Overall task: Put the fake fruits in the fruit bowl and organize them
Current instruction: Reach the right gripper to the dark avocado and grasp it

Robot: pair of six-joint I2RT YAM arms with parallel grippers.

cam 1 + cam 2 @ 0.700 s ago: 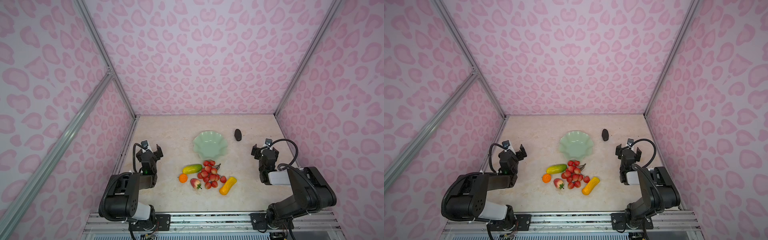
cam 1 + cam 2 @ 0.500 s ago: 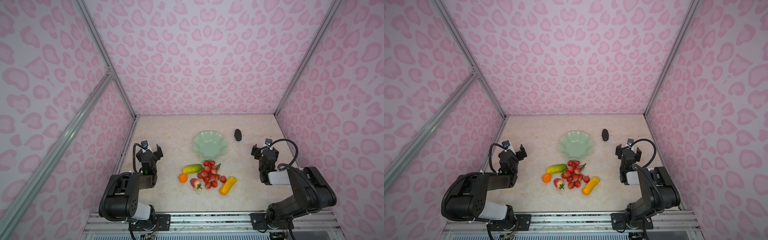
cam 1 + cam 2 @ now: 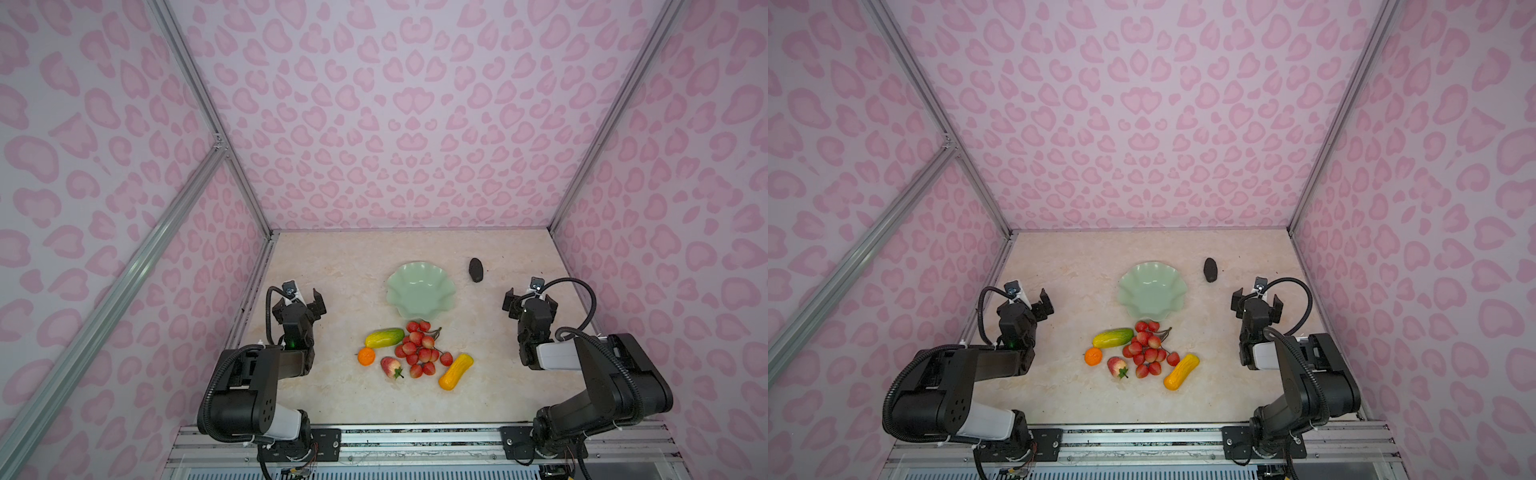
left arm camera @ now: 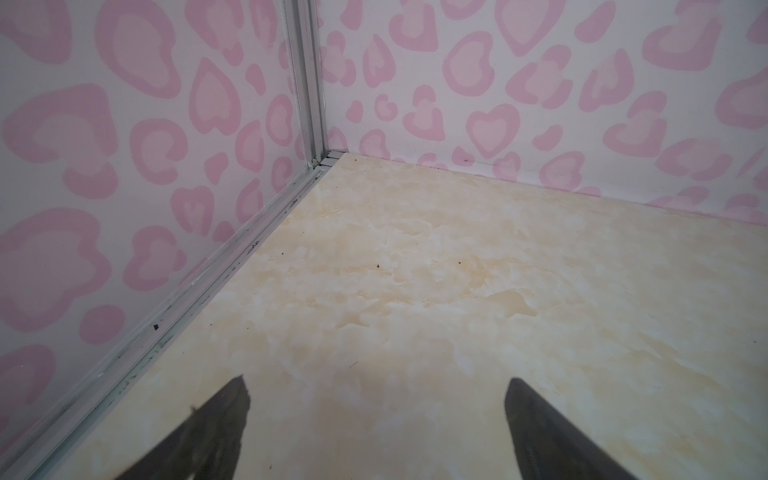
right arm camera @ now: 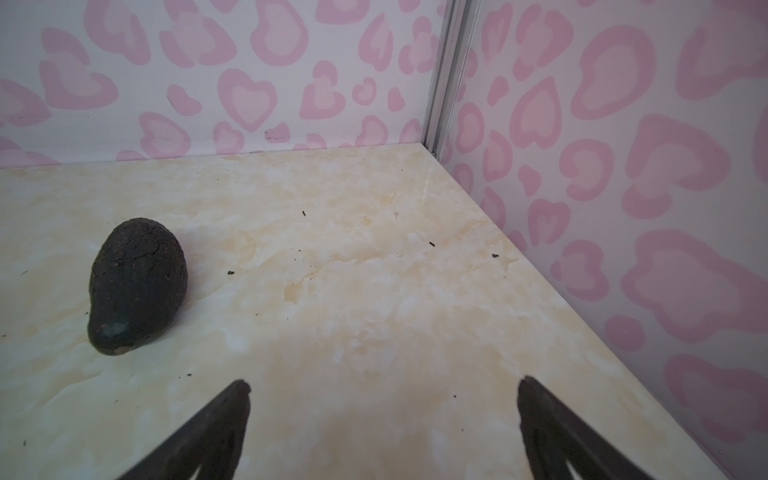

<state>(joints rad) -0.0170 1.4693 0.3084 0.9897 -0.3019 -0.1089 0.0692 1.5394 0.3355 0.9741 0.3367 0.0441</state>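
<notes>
Left gripper [image 3: 297, 302]: jaws spread wide, nothing held, near the left wall. Right gripper [image 3: 530, 300]: jaws spread wide, nothing held, near the right wall. The bowl [image 3: 419, 289] stands empty at mid-table [image 3: 353, 399]. Berries [image 3: 419, 349], green oblong [image 3: 384, 337], orange [image 3: 366, 356], strawberry [image 3: 390, 367] and yellow oblong [image 3: 456, 371] lie grouped on the near side of the bowl. The dark oval [image 3: 476, 269] lies apart, right of the bowl, ahead of the right gripper.

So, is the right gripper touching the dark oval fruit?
Apart. The right wrist view shows bare table between the dark oval fruit and the open jaws of the right gripper.
</notes>
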